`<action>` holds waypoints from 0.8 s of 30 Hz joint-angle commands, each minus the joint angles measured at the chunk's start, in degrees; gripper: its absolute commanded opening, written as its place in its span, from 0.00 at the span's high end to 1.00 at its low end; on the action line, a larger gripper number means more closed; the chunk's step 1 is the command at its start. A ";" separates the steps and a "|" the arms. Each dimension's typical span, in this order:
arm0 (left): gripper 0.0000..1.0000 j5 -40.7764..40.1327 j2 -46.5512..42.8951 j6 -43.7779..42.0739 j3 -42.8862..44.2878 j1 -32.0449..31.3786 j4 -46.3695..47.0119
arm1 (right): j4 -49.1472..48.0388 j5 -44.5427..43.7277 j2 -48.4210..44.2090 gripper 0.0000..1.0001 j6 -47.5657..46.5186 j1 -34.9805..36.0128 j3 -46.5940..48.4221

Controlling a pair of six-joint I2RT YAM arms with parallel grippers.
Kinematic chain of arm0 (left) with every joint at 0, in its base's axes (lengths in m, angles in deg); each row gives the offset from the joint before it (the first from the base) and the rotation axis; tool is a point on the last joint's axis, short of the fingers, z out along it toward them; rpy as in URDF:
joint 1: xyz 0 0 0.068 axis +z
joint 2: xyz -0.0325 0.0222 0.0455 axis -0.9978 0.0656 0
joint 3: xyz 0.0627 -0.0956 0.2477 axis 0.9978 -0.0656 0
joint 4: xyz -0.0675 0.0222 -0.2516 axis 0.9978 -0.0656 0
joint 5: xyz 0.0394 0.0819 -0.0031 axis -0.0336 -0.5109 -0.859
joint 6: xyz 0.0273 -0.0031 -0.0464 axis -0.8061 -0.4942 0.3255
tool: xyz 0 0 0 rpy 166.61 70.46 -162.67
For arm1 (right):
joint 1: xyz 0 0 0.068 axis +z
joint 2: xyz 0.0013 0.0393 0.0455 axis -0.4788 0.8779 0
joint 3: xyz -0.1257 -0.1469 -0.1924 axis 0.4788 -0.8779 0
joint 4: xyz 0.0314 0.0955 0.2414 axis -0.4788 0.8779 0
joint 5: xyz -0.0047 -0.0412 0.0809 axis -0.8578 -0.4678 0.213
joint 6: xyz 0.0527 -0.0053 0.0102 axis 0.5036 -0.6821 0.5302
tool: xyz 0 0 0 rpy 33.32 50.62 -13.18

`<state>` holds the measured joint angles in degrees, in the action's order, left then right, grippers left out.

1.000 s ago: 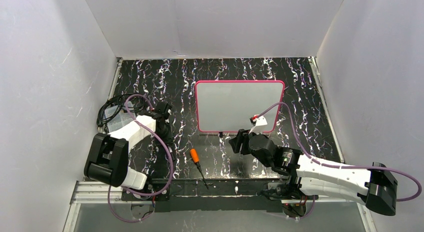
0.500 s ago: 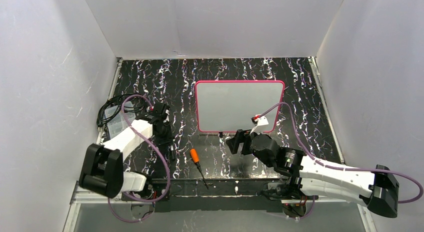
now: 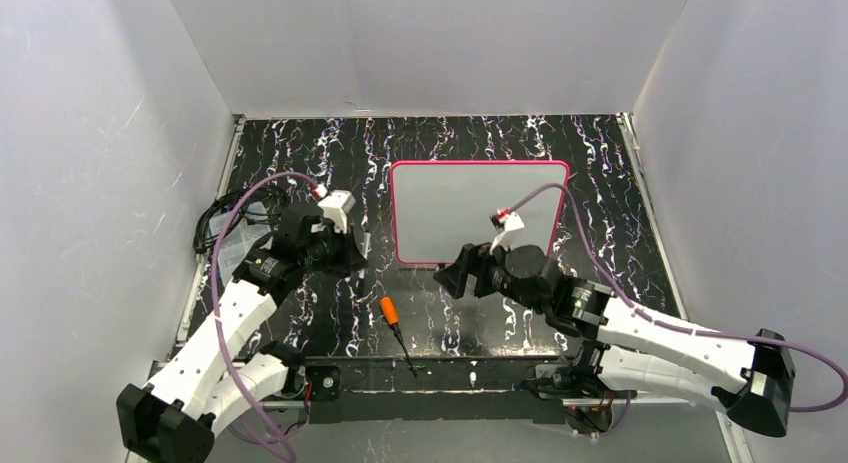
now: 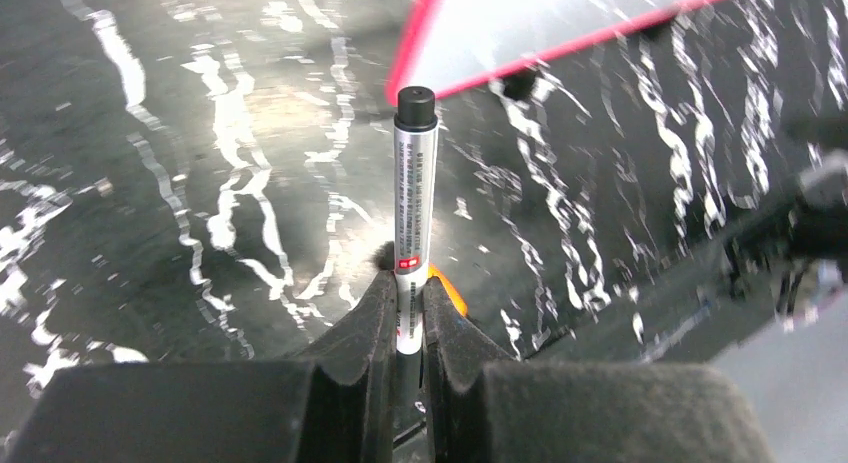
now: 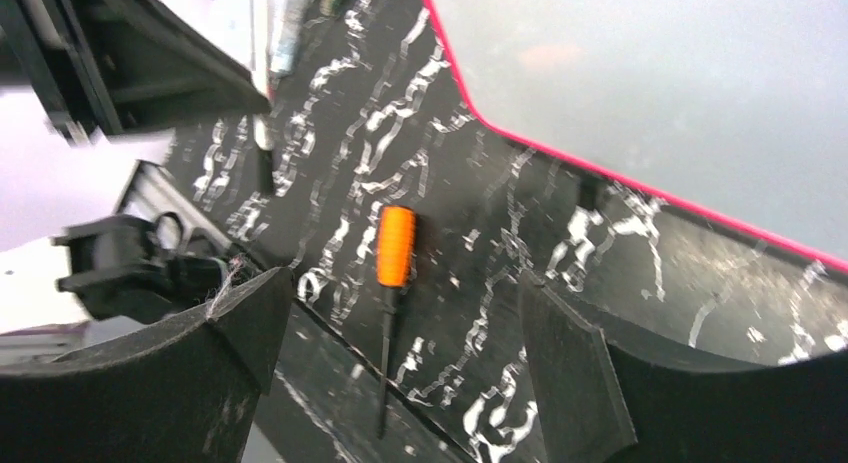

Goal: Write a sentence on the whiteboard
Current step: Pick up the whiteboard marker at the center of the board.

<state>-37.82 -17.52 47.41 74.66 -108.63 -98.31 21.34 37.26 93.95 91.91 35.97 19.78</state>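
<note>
The whiteboard (image 3: 480,211), with its pink-red frame, is lying on the black marbled desk (image 3: 330,153), in the middle and a little to the right. Its light grey surface is facing up. It seems to be resting on small black feet (image 4: 518,83) at the near edge, but I cannot tell if it is tilted.

Your right gripper (image 3: 455,278) is hanging just before the board's near-left corner, and its fingers (image 5: 250,313) are standing wide apart with nothing between them.

Your left gripper (image 4: 410,293) is moving, to the left of the board, apart from it. It is clamping the lower end of a marker (image 4: 413,193), whose black cap is pointing away from the gripper.

An orange-handled screwdriver (image 3: 388,308) is lying on the desk between your two arms. Some black cables (image 3: 225,223) are lying at the left edge.
</note>
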 commanded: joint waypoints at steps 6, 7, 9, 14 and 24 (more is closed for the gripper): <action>1.00 9.02 -6.81 -11.43 -2.20 -16.56 0.34 | -3.28 36.91 12.32 0.10 -5.69 -14.38 15.60; 1.00 8.89 -6.55 -11.34 -2.06 -18.02 0.38 | -3.10 38.43 13.82 0.10 -6.15 -14.36 16.59; 1.00 8.50 -5.42 -11.76 -1.63 -20.64 0.69 | -3.12 41.50 16.05 0.17 -6.67 -14.32 17.76; 1.00 8.17 -1.97 -13.26 -0.80 -25.07 1.93 | -5.03 49.49 22.35 0.34 -5.08 -14.30 18.99; 1.00 8.36 -1.14 -13.73 -0.76 -27.57 2.89 | -8.87 54.21 26.54 0.53 -2.09 -11.83 18.02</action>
<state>-30.22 -18.07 34.71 73.46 -135.65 -95.73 17.18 87.75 120.05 88.68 22.90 36.63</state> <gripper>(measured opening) 0.068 0.541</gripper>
